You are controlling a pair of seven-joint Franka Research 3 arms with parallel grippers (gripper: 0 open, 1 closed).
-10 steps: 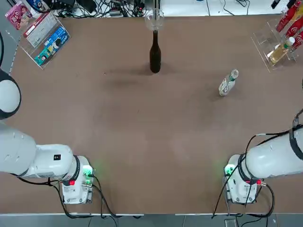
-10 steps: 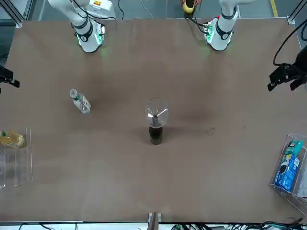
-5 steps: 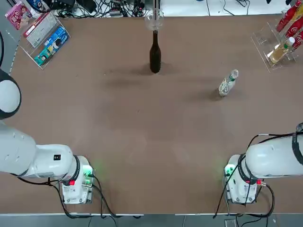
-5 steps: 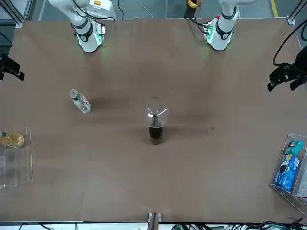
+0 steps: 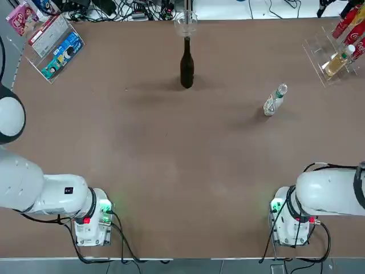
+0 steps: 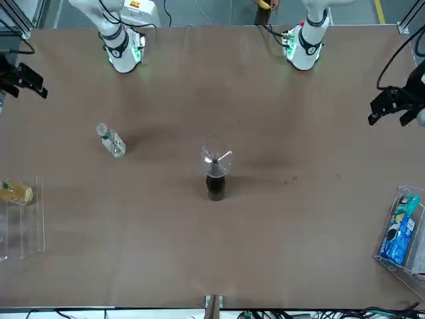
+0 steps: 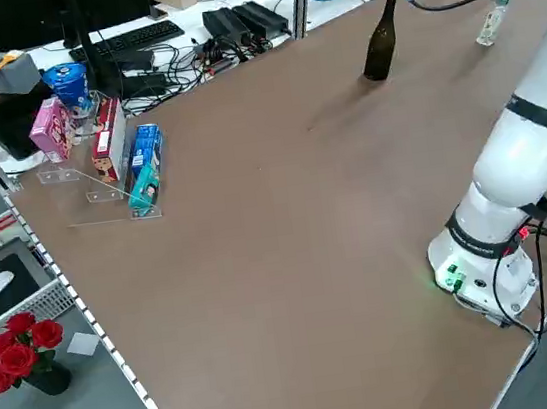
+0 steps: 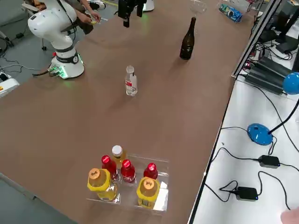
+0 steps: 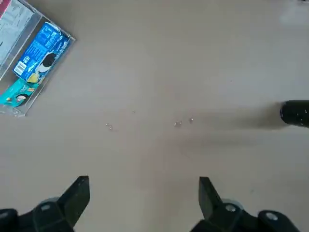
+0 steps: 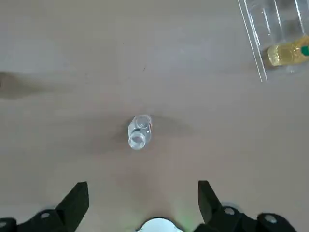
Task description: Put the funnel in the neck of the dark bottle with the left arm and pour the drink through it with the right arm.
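The dark bottle [image 5: 186,65] stands upright at the far middle of the table. The clear funnel [image 6: 216,154] sits on top of its neck and shows faintly as the funnel [image 8: 198,6] in the right side view. The drink [image 5: 274,100], a small clear bottle with a clear, open top, stands alone to the right of the dark bottle. My right gripper [image 10: 143,200] hangs open and empty high above the drink [image 10: 139,131]. My left gripper [image 9: 143,198] is open and empty over bare table at the left, well away from the dark bottle [image 9: 295,113].
A clear rack [image 5: 333,43] with red and yellowish bottles stands at the far right corner. Another clear rack [image 5: 54,48] with snack packs is at the far left corner. Cables run along the table's far edge.
My right gripper has drawn back toward the robot's side of the table, still open. The left arm, both bottles and the funnel have not moved.
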